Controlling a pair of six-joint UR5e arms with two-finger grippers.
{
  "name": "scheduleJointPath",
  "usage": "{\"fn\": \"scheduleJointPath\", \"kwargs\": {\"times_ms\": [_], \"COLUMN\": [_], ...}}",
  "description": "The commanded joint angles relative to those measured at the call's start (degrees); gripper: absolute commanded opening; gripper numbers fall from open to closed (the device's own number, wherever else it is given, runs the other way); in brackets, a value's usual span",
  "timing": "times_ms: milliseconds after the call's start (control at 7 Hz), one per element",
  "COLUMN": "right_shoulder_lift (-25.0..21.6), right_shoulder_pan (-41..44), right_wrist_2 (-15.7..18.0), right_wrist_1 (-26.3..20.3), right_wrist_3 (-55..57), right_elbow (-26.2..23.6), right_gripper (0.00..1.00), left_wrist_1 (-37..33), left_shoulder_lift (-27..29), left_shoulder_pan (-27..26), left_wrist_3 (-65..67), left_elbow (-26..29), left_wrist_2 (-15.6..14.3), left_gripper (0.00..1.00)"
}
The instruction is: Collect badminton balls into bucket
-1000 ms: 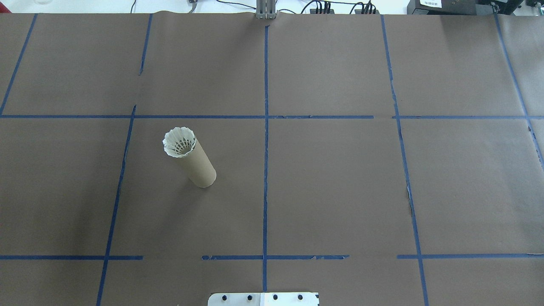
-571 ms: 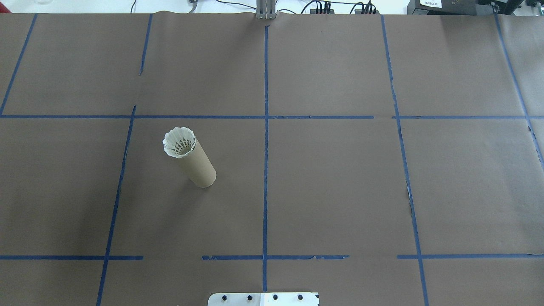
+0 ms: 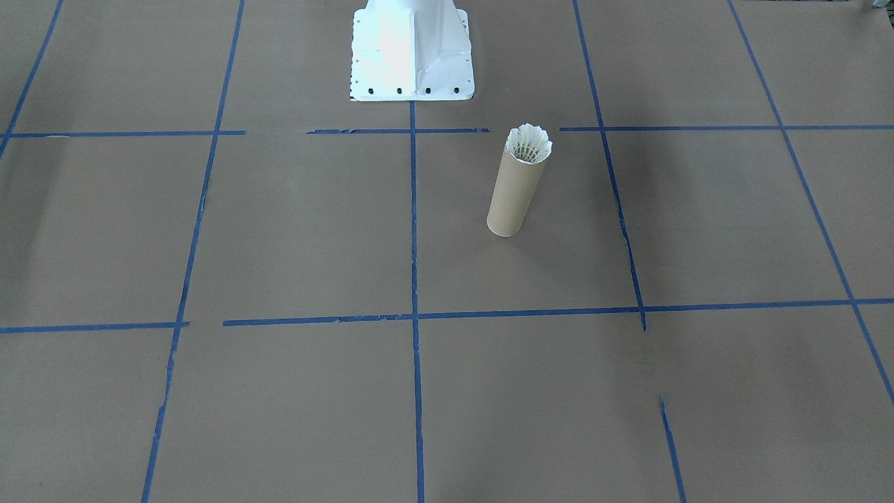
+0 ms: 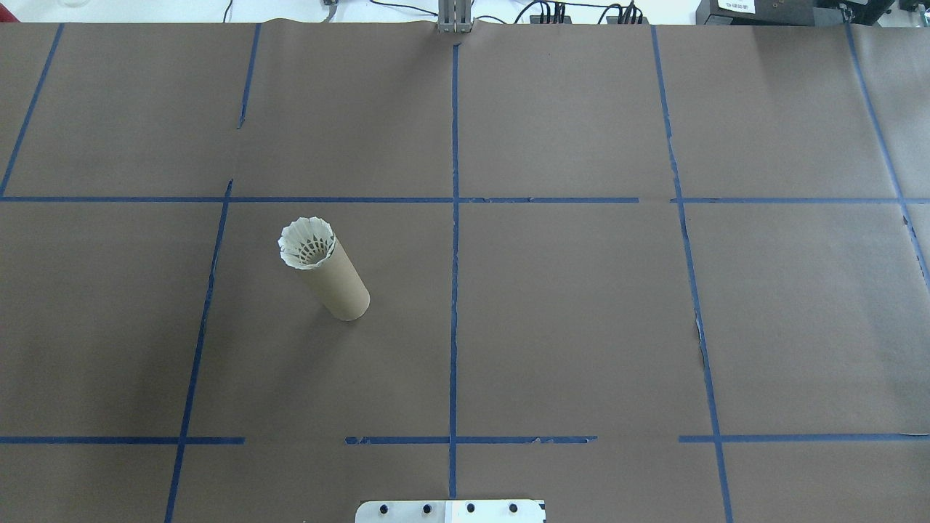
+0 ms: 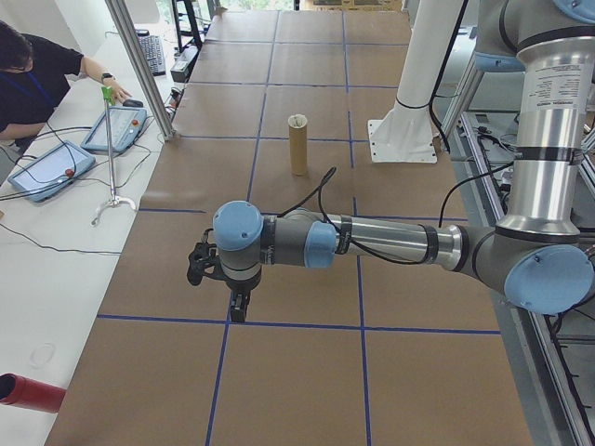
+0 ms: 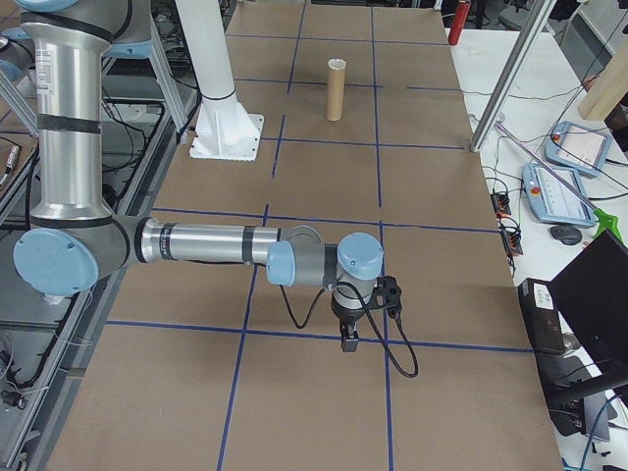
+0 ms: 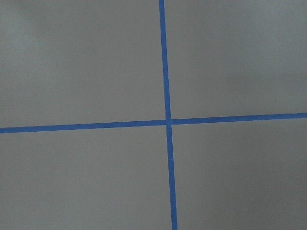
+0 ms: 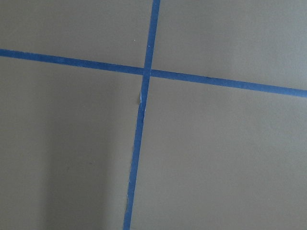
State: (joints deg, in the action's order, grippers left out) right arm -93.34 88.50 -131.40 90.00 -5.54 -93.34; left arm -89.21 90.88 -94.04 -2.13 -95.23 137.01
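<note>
Seemingly the collecting step is finished: the one shuttlecock (image 4: 306, 243) sits feathers-up in the mouth of the cardboard tube (image 4: 338, 283), its skirt flaring just above the rim, and no other shuttlecock lies anywhere on the bench (image 4: 581, 327). In the overhead view the tube stands upright at about nine o'clock from the bench's middle, just beside a blue tape line (image 4: 211, 290) on its nine o'clock side, and near the white robot base (image 3: 412, 52) as the front-facing camera shows it.

Both arms are parked well apart from the tube. The left arm (image 5: 372, 243) reaches out low over one end of the bench, the right arm (image 6: 211, 243) over the other; each wrist camera sees only brown paper and crossing tape. Their fingers appear only in the side views, small and dark, so I cannot tell whether either pair is open or closed; neither seems to hold anything.

Count: one shuttlecock, one tube, two arms, one person (image 5: 33, 79) seated beside the bench. The next move probably calls for nothing beyond keeping clear of the tube, which looks light and easy to topple.
</note>
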Motion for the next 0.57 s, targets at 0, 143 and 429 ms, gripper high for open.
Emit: {"fn": "scheduleJointPath", "kwargs": {"times_ms": [0, 143, 429], "right_shoulder_lift": [0.00, 0.00, 0.00], "right_shoulder_pan": [0.00, 0.00, 0.00], "right_wrist_2": [0.00, 0.00, 0.00], "right_wrist_1": [0.00, 0.00, 0.00], "right_wrist_3": [0.00, 0.00, 0.00], "right_elbow": [0.00, 0.00, 0.00], "right_gripper": [1.00, 1.00, 1.00], "left_wrist_1": [0.00, 0.00, 0.00], "left_shoulder_lift": [-0.01, -0.01, -0.09], "left_shoulder_pan": [0.00, 0.00, 0.00], "left_wrist_3": [0.02, 0.02, 0.02], "left_elbow": [-0.04, -0.39, -0.22], "left_wrist_2": [0.01, -0.08, -0.08], "left_gripper": [1.00, 1.00, 1.00]}}
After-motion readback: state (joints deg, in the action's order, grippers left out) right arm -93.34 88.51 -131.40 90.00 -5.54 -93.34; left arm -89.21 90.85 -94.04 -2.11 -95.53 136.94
